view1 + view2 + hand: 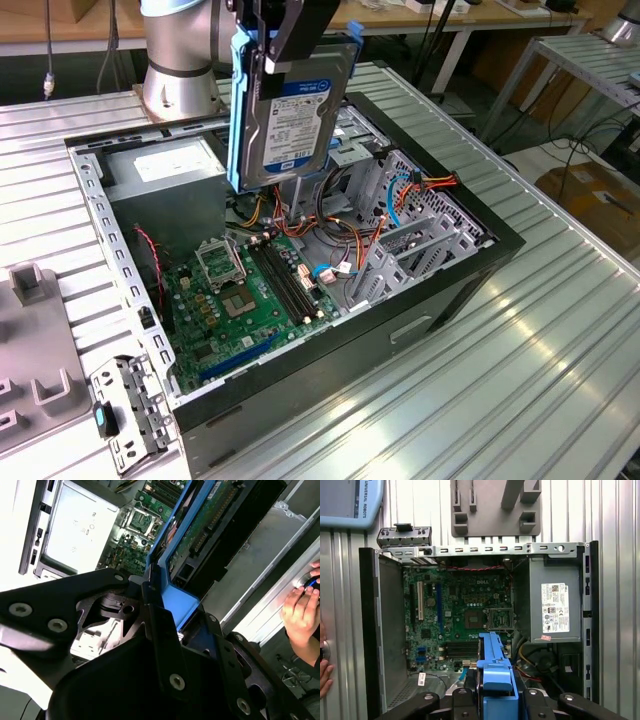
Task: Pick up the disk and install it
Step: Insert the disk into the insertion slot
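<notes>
One ribbed metal table carries one open black case, which lies on its side with its inside facing up. One arm stands on the table behind the case in the exterior view, its upper part reaching over the case.

Inside the case there is one green board and one grey power supply with a white sticker, touching the case wall nearest the arm's base. Loose cables lie between the board and the metal bays.

One grey fixture lies on the table at the exterior view's left. One small cage with a blue handle sits just beside the case's near corner.

One disk hangs upright in the air over the open case, label toward the exterior camera and blue rails along its sides. Its lower edge is above the cables.

One gripper points down, its fingers closed on the disk's upper end. The second wrist view shows the disk running out from the gripper.

One person's hand rests at the table's edge, apart from the case.
</notes>
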### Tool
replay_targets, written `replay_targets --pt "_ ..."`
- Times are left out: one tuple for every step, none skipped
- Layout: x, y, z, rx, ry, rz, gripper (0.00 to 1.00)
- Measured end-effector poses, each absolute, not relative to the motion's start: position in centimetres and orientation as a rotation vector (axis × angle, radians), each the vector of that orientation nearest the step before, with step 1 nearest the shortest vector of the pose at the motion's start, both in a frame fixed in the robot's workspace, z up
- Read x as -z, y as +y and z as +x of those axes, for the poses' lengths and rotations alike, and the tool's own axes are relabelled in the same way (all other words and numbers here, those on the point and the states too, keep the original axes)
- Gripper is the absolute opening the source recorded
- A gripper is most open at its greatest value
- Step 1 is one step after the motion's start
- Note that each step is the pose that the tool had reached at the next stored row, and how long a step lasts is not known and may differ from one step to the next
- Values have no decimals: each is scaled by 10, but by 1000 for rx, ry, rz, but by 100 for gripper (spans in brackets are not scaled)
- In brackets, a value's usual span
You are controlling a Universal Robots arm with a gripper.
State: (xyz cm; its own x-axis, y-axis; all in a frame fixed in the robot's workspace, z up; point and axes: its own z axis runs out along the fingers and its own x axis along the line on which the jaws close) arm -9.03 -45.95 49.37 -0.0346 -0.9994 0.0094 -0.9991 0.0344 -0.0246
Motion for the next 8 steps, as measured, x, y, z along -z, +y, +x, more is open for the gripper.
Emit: replay_targets --pt "-494 -463 -90 38 2252 -2175 37" --pt "-494 -465 -90 38 2252 -2175 37" --pt "-494 -469 -90 38 2252 -2175 37" --pt "-494 -472 -90 38 2252 -2175 37" --pt "-494 -475 -90 38 2252 -2175 37" --pt "-493 -478 -90 38 2252 -2175 37" --pt "-493 -482 -90 39 2252 -2175 37" --pt "-493 -485 -90 39 2252 -2176 37"
